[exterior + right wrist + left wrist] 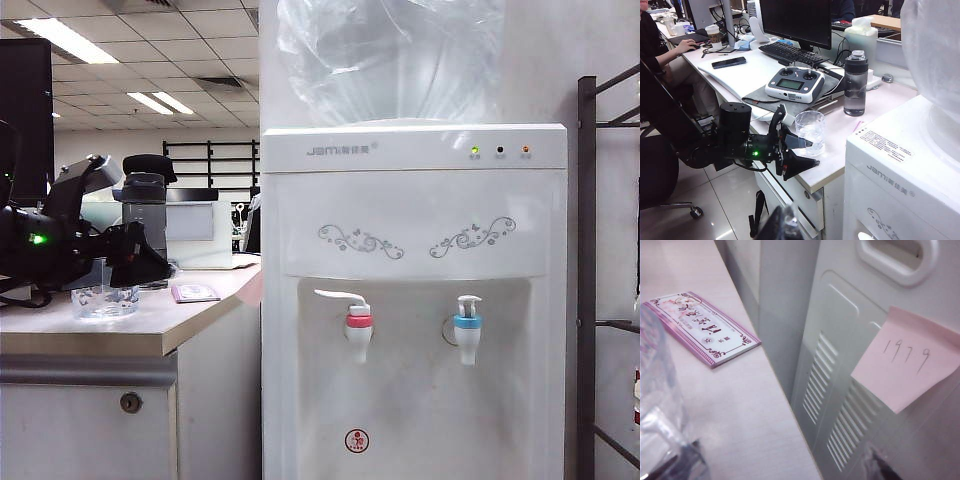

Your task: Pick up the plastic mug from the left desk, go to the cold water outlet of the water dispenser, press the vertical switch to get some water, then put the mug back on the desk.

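The clear plastic mug point(104, 298) stands on the left desk point(90, 338), near its front edge. My left gripper point(148, 266) is level with the mug and open. In the left wrist view the mug point(655, 390) sits against one finger point(670, 467), while the desk point(740, 405) with the pink booklet and the dispenser's side show in the gap between the jaws. The right wrist view shows the mug point(810, 131) just beyond the left gripper point(797, 140). To the right is the water dispenser point(415, 200) with the blue-collared cold water outlet point(467, 324) and its vertical switch point(468, 302). My right gripper point(785, 225) hangs shut and holds nothing.
A smoky-grey bottle point(143, 215) stands behind the mug and a pink booklet point(700, 327) lies beside it. A red-collared tap point(357, 325) is left of the blue one. A pink note point(905, 360) sticks to the dispenser's side. A controller point(795, 84) and monitor sit further back.
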